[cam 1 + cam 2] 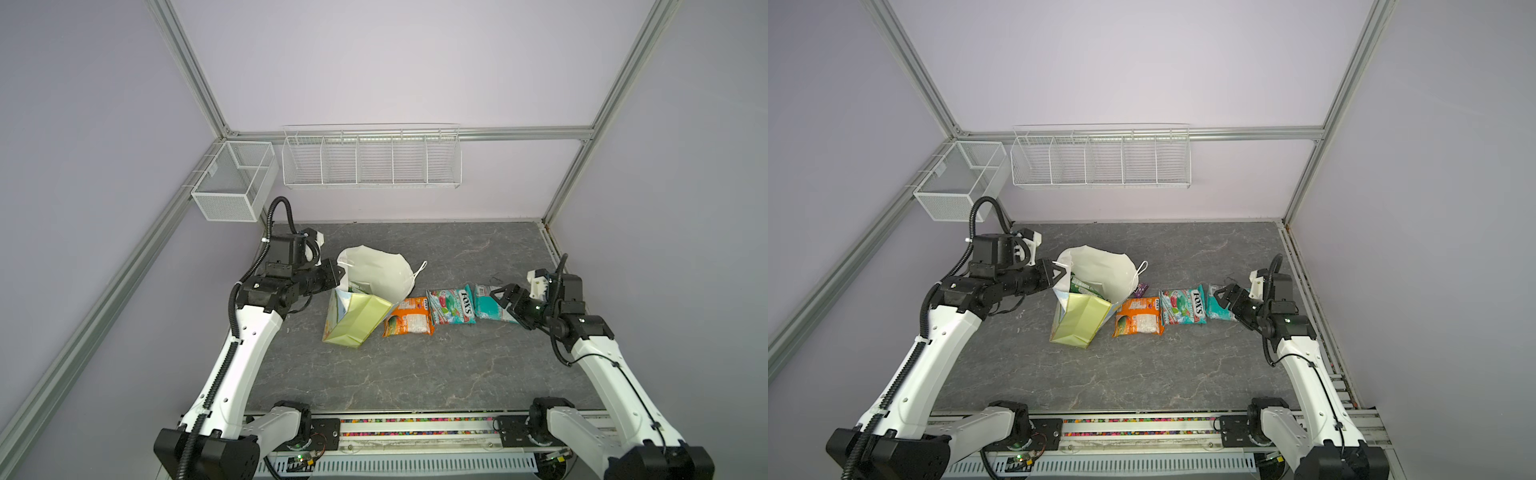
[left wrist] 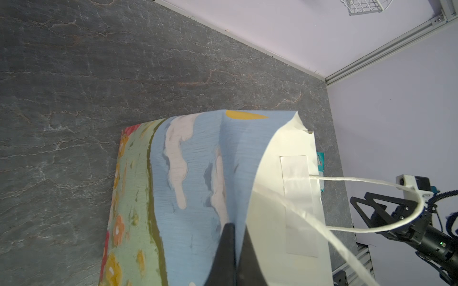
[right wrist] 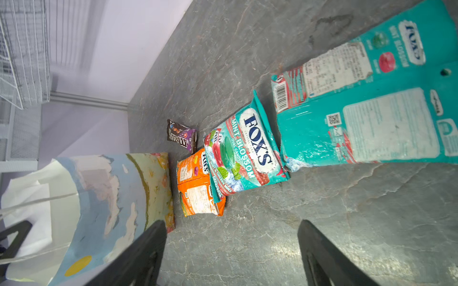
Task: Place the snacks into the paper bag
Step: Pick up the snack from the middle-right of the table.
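Left arm and right arm nearest, at the near table edge. Left hand pinched shut on the left rim of the paper bag, standing tilted left of centre, mouth open, green pouch inside. Right of it: orange FOX'S pouch, FOX'S Mint Blossom pouch, teal pouch. M&M's pack at the orange one's far side. Right hand spread wide, empty, above the teal pouch

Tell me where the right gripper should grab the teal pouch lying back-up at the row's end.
Probably its free right end, pinched from the right side. The teal pouch lies flat with one end close against the FOX'S pack; the right end is free, so the right gripper's open fingers could close on it.
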Action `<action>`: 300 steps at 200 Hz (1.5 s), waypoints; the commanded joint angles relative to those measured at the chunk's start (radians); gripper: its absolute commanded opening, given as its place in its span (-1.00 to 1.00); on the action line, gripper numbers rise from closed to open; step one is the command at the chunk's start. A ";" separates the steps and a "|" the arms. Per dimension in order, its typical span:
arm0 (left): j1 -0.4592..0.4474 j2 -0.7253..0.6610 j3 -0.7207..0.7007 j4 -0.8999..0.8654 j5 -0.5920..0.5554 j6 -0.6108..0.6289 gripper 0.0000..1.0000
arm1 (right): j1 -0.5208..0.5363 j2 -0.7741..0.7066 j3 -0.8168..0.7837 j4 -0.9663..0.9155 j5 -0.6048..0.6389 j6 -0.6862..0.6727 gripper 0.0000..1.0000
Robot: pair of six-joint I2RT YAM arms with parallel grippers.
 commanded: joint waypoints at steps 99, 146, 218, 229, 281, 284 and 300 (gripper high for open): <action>-0.001 -0.019 0.003 0.057 0.027 0.000 -1.00 | -0.364 0.066 -0.212 0.156 -0.259 0.039 0.71; -0.002 -0.017 0.001 0.059 0.029 0.000 -1.00 | -0.436 0.142 -0.272 0.230 -0.300 0.046 0.70; -0.002 -0.014 -0.006 0.071 0.035 -0.006 -1.00 | -0.468 0.273 -0.324 0.400 -0.301 0.092 0.63; -0.002 -0.015 -0.007 0.073 0.036 -0.006 -1.00 | -0.475 0.297 -0.343 0.469 -0.309 0.124 0.63; -0.002 -0.012 -0.002 0.073 0.037 -0.005 -1.00 | -0.477 0.441 -0.365 0.627 -0.299 0.181 0.53; -0.001 -0.010 -0.002 0.071 0.037 -0.005 -1.00 | -0.477 0.448 -0.365 0.632 -0.298 0.182 0.53; -0.002 -0.011 -0.001 0.070 0.037 -0.005 -1.00 | -0.477 0.483 -0.367 0.660 -0.291 0.190 0.48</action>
